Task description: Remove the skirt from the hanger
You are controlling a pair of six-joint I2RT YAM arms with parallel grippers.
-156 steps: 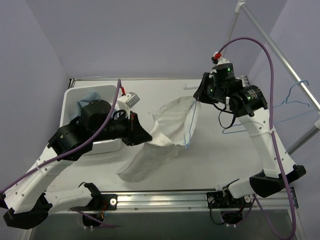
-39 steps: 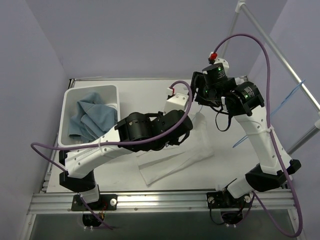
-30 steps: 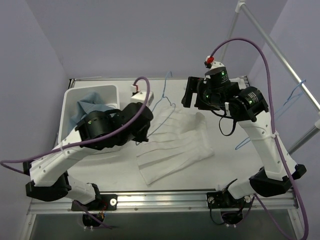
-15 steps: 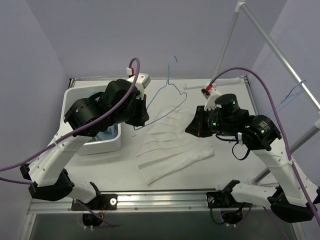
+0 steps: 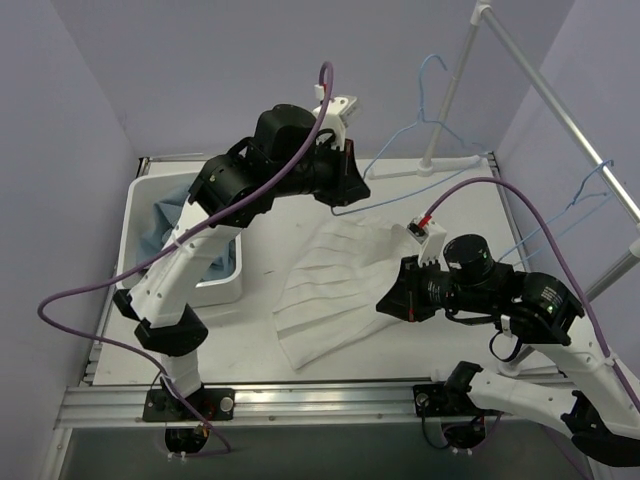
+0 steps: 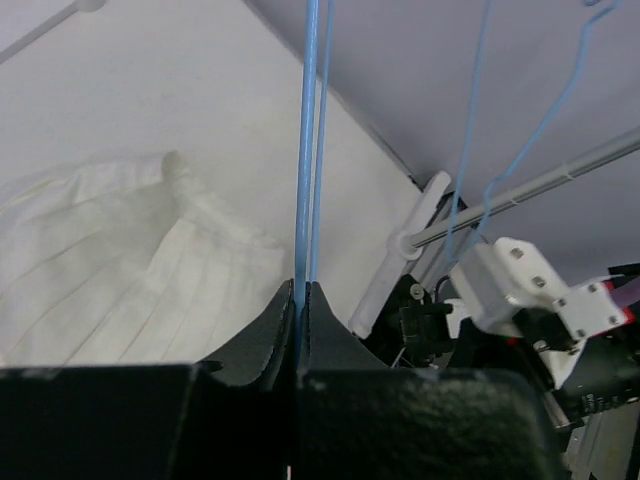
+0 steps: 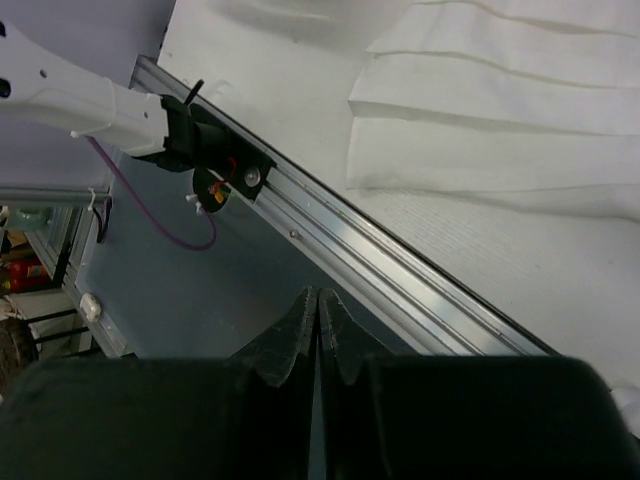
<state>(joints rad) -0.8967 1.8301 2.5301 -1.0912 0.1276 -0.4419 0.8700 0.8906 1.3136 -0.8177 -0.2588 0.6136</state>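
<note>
The white pleated skirt (image 5: 335,285) lies flat on the table, off the hanger; it also shows in the left wrist view (image 6: 120,260) and the right wrist view (image 7: 500,120). My left gripper (image 5: 352,185) is raised high at the back and is shut on the blue wire hanger (image 5: 425,120), whose wires run up between the jaws in the left wrist view (image 6: 305,150). My right gripper (image 5: 388,303) hangs well above the skirt's right edge, shut and empty; in its wrist view (image 7: 318,298) the jaws are pressed together.
A white bin (image 5: 135,205) with blue cloth (image 5: 165,225) stands at the left. A metal rack rail (image 5: 560,110) runs along the right with another blue hanger (image 5: 590,195) on it. The metal front rail (image 5: 330,400) edges the table.
My left gripper has carried the hanger up and to the right, away from the skirt. My right arm has dropped lower and nearer. The skirt has stayed flat on the table.
</note>
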